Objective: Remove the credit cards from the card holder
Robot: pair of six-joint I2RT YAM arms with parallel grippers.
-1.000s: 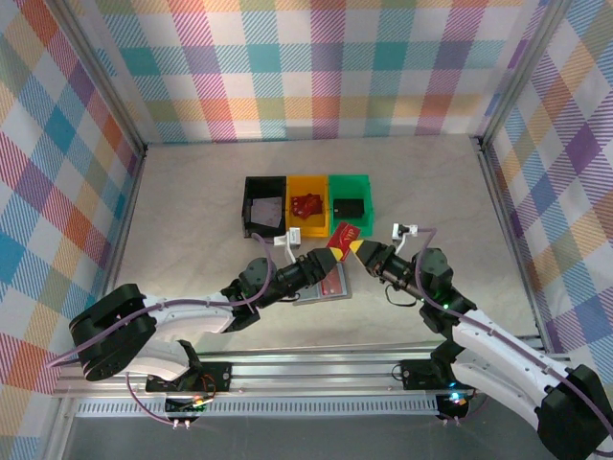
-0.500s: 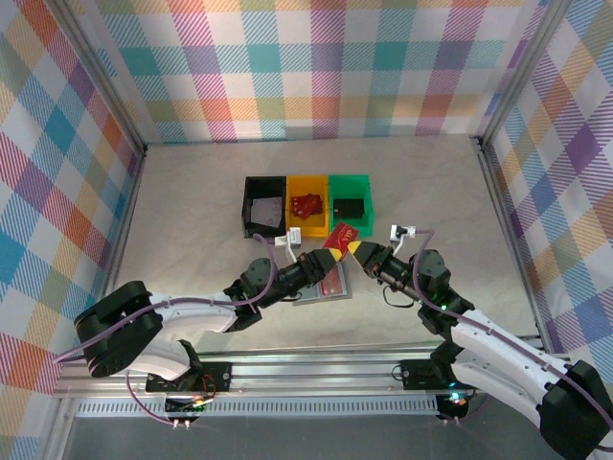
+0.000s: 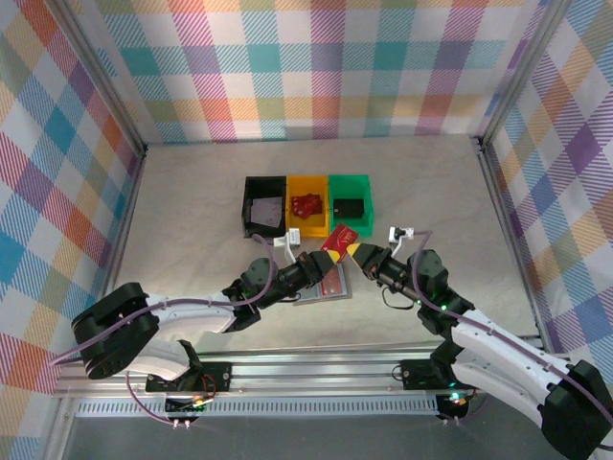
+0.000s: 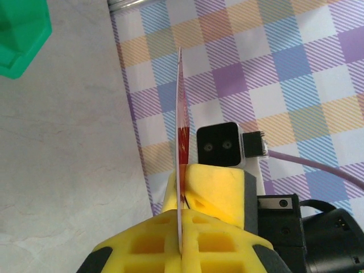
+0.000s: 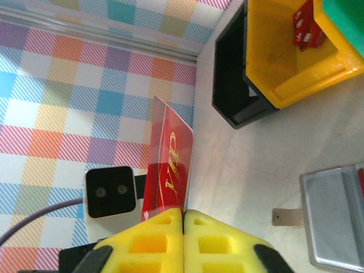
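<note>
Plaid walls in pastel checks close in a pale grey tabletop (image 3: 192, 211). Toward the back of it stand three bins side by side and touching: a black bin (image 3: 248, 206) on the left, a yellow bin (image 3: 308, 180) in the middle with something red inside, and a green bin (image 3: 350, 179) on the right with a dark object inside.

Just in front of the yellow and green bins, we see both arms meeting over the middle of the tabletop. Between them a red credit card (image 3: 342, 236) is raised clear of the surface. The left tool (image 3: 329, 252) is clamped on it: from the left wrist the card (image 4: 181, 114) stands edge-on, rising straight out of the seam between the yellow fingers (image 4: 142, 244). The right tool (image 3: 356, 251) faces it from the other side. From the right wrist we see its fingers (image 5: 153, 239) pressed narrow, with the card's lower corner caught at their seam and its printed face (image 5: 168, 165) tilted toward the camera.

The card holder (image 3: 329, 284) lies flat on the tabletop just below the left tool, near the front of the bins. One grey panel (image 5: 335, 216) of it shows from the right wrist.
</note>
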